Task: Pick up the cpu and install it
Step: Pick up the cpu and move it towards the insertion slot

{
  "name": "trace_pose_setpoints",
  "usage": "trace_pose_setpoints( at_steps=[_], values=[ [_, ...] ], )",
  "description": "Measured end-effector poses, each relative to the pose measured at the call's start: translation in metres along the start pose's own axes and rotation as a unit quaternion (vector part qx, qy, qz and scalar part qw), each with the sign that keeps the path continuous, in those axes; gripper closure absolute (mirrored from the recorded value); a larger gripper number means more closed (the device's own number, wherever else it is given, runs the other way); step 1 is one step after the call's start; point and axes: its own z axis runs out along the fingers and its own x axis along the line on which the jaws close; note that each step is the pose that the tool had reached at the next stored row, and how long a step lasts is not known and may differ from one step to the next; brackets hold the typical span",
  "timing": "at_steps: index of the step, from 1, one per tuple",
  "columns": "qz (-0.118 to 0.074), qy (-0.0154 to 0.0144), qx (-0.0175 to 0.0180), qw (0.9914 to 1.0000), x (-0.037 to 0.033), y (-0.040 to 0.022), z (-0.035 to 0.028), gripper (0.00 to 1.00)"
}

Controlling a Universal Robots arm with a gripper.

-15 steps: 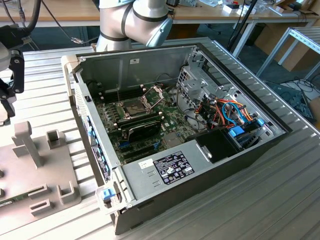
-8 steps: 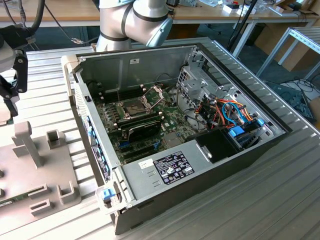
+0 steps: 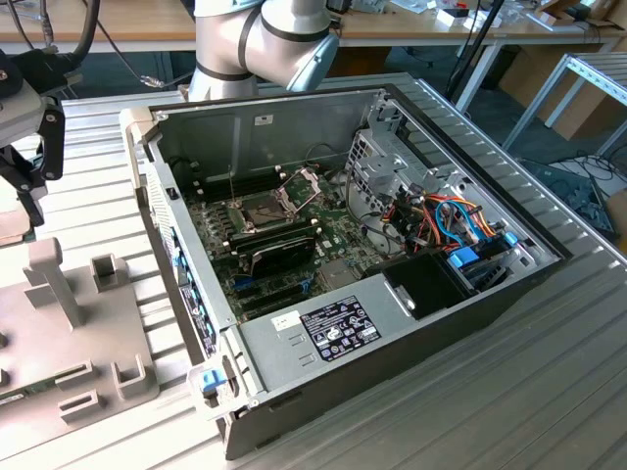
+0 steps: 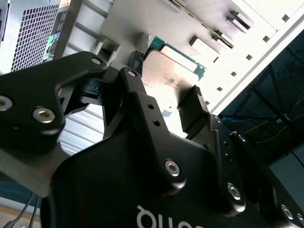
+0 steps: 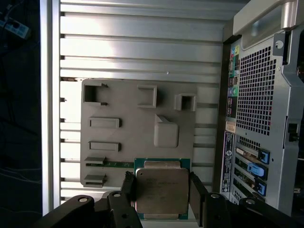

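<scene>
The ribbed aluminium table (image 3: 549,392) carries an open sheet-metal case (image 3: 421,367), lying on its side. In the first wrist view its perforated rear (image 5: 259,90) shows coloured ports, with stickers too small to read. Behind it, the grey arm (image 3: 265,39) is cut off at the top edge of the exterior view. Its black head (image 3: 29,117) is cut off at that view's left edge. A matte grey plate (image 5: 133,118) with raised blocks and rectangular slots lies beside the case, and the exterior view crops part of it (image 3: 98,323). Inside the case, a grey power supply (image 3: 392,299) bears a black-and-white label (image 3: 338,328) whose print is illegible. The green motherboard (image 3: 338,240) lies deeper in, with the hinged socket frame (image 3: 302,184) standing open. Blue and orange cables (image 3: 460,220) are bunched toward the exterior view's right. In both wrist views the black pincer (image 5: 161,178) (image 4: 166,76) is closed on the cpu (image 5: 161,192) (image 4: 164,78). Its fingers (image 5: 128,190) press on two opposite edges and hold the cpu flat over the plate, near the case's rear. The cpu's dull silver lid is square with a green rim, and its faint engraving cannot be read. White lettering on the pincer body is cropped.
</scene>
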Motion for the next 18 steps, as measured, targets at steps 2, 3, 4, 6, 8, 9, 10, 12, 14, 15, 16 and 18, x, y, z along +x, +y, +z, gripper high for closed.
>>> trace_pose_setpoints(
  at_steps=[2,3,4,6,8,9,10,12,14,15,16,18],
  values=[
    [0.0,0.0,0.0,1.0,-0.0001,0.0,0.0,0.45],
    [0.0,0.0,0.0,1.0,-0.0002,0.0,0.0,0.45],
    [0.0,0.0,0.0,1.0,-0.0006,0.0,0.0,0.45],
    [0.0,0.0,0.0,1.0,-0.0016,-0.0001,0.0,0.45],
    [0.0,0.0,0.0,1.0,-0.0042,-0.0001,0.0001,0.45],
    [0.0,0.0,0.0,1.0,-0.005,-0.0002,0.0001,0.45],
    [0.0,0.0,0.0,1.0,-0.0056,-0.0002,0.0001,0.45],
    [0.0,0.0,0.0,1.0,-0.0071,-0.0002,0.0001,0.45],
    [0.0,0.0,0.0,1.0,-0.0083,-0.0003,0.0002,0.45],
    [0.0,0.0,0.0,1.0,-0.0088,-0.0003,0.0002,0.45],
    [0.0,0.0,0.0,1.0,-0.0098,-0.0003,0.0002,0.45],
    [0.0,0.0,0.0,1.0,-0.011,-0.0004,0.0002,0.45]
  ],
)
